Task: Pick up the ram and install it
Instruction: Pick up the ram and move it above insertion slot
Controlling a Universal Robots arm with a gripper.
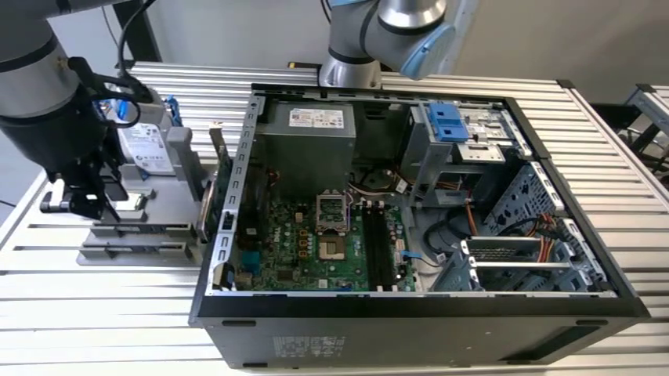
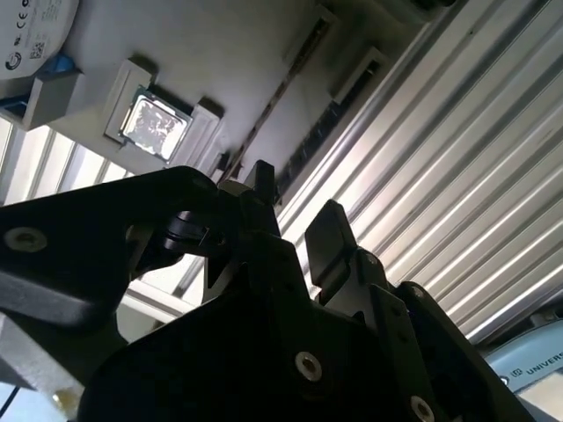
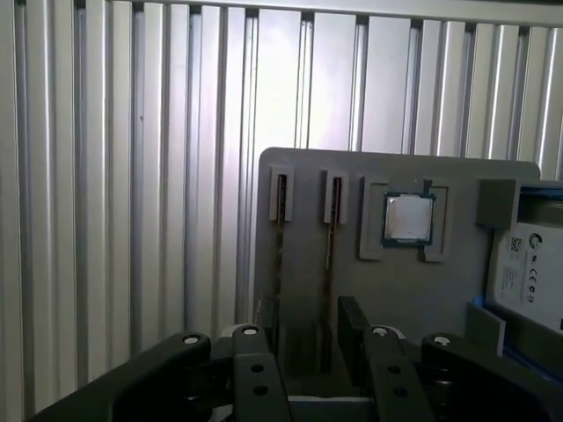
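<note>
Hanging low over a grey plastic holder plate (image 3: pixel 396 290), the black two-fingered tool (image 3: pixel 308 316) has its fingers (image 3: pixel 352 330) spread apart and pinches nothing. The ram (image 3: pixel 332 237), a long, narrow dark circuit-board stick, stands on edge in a slot of that plate, and its near end runs into the gap between the fingers. A second dark stick (image 3: pixel 280 220) sits in the slot just beside it. Further along the plate are a small square silver chip (image 3: pixel 408 217) in its own recess and a silver hard drive with blue trim (image 3: pixel 528 272).

The plate rests on a ribbed silver aluminium desk (image 1: pixel 105 313). In the exterior view the tool (image 1: pixel 89 205) is at the exterior view's left, beside an open black computer case (image 1: pixel 418 321) lying on the same desk. Inside it are a green motherboard (image 1: pixel 303 251) and long black slots (image 1: pixel 378 247). Behind the case stand a silver arm joint with a pale blue cap (image 1: pixel 418 31) and a plain grey wall (image 1: pixel 230 31).
</note>
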